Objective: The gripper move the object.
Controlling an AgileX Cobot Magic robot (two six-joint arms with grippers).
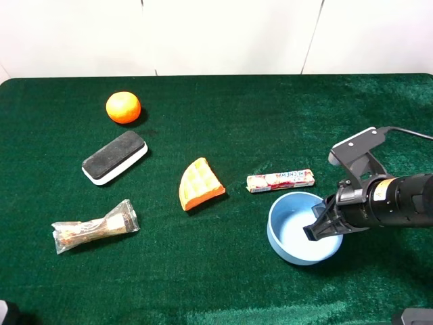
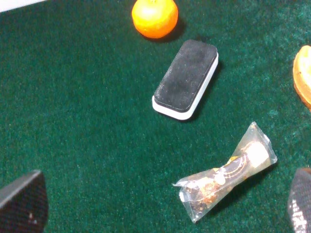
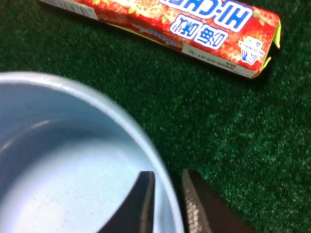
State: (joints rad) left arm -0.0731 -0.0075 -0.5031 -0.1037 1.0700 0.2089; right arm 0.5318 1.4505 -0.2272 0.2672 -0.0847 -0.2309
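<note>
1. Looking down from the high camera, you have the right claw [image 1: 316, 229] at the right rim of the blue bowl [image 1: 295, 256]. The bowl sits on the green surface [image 1: 223, 271], just beside the candy stick [image 1: 280, 181].
2. From the left wrist, your left claw [image 2: 160, 208] gapes wide and holds nothing.
3. From the right wrist, the fingers [image 3: 145, 204] straddle the bowl's wall, one inside and one outside. The claw is opening, so next spread the fingers and let go of the bowl.
</note>
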